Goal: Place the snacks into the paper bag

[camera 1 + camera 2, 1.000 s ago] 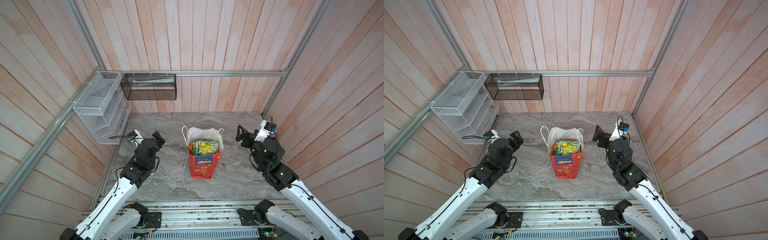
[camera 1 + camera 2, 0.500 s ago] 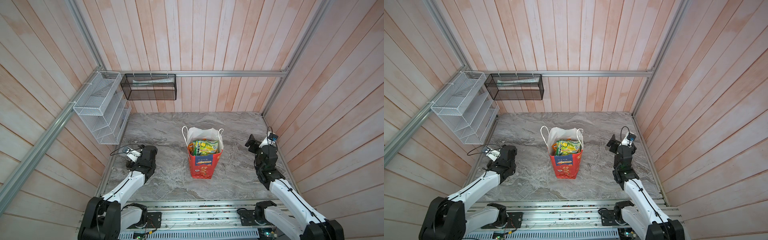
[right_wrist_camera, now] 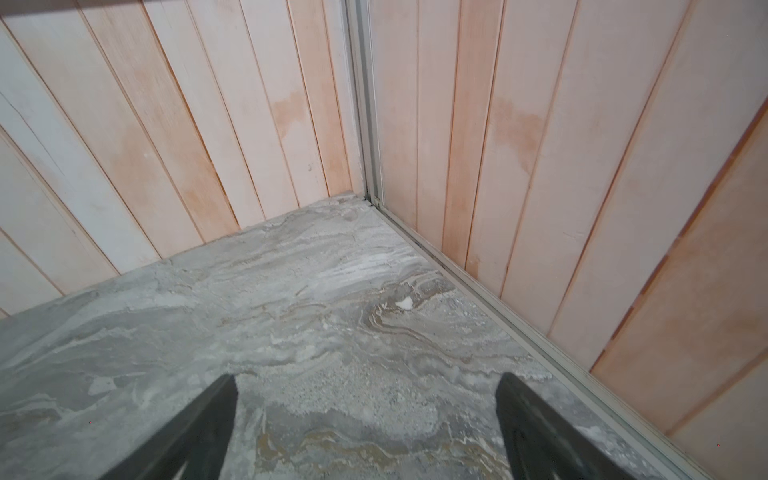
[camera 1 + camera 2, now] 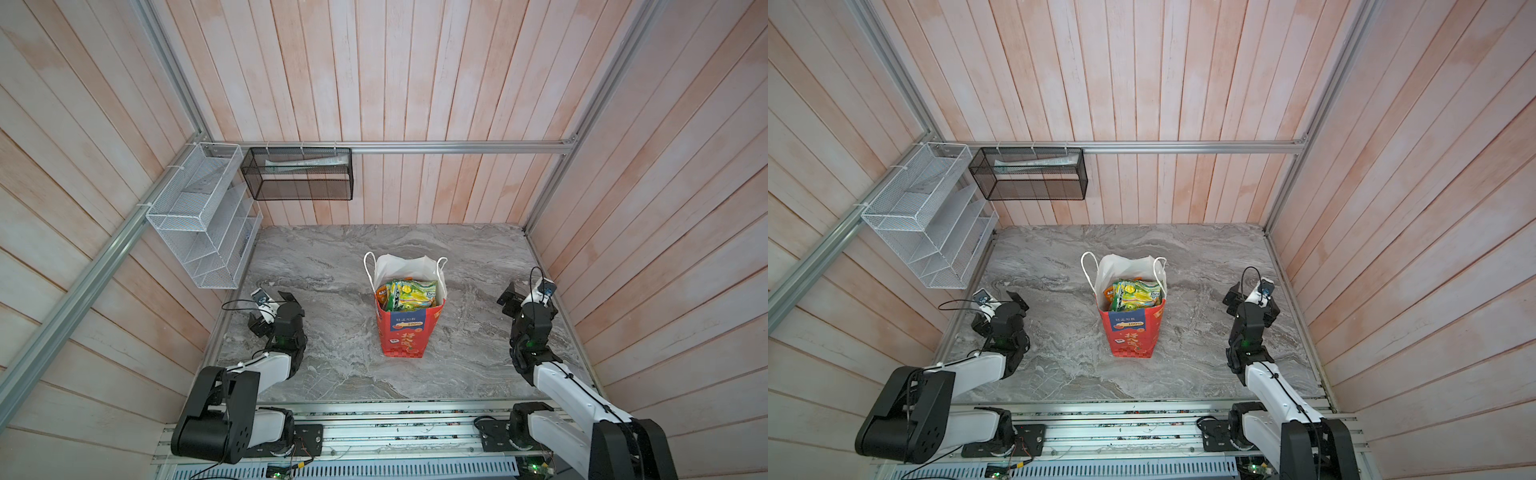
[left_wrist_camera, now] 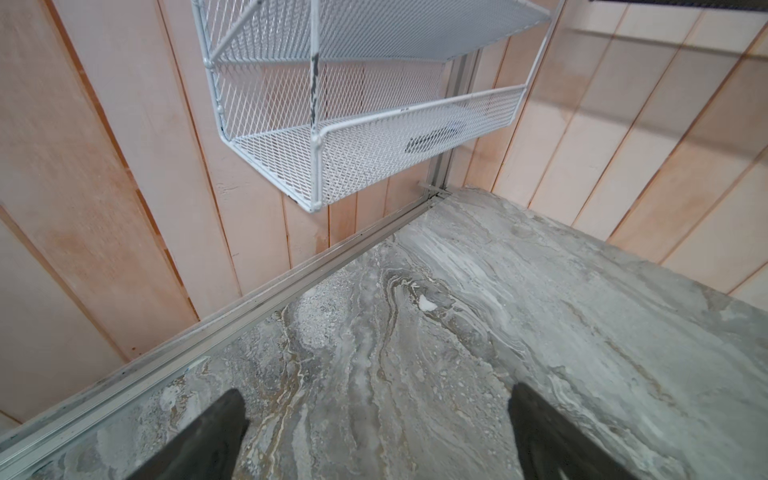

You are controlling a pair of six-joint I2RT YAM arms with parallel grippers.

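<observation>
Standing upright at mid-counter [image 4: 332, 266] in both top views, one red paper bag [image 4: 405, 338] [image 4: 1133, 334] is noted, with two white cord handles at its mouth. "100%" is read on its blue panel; the gold characters beneath are not made out. The snacks [image 4: 409, 293] [image 4: 1136, 293] are packed inside, green-yellow packets uppermost; no exact count can be taken, and their lettering is too small to read. The left jaws and the right jaws are spread wide, nothing held, well apart from the bag. Two wall fixtures are counted: one white mesh rack [image 4: 199, 220] and one black mesh basket [image 4: 299, 176].
</observation>
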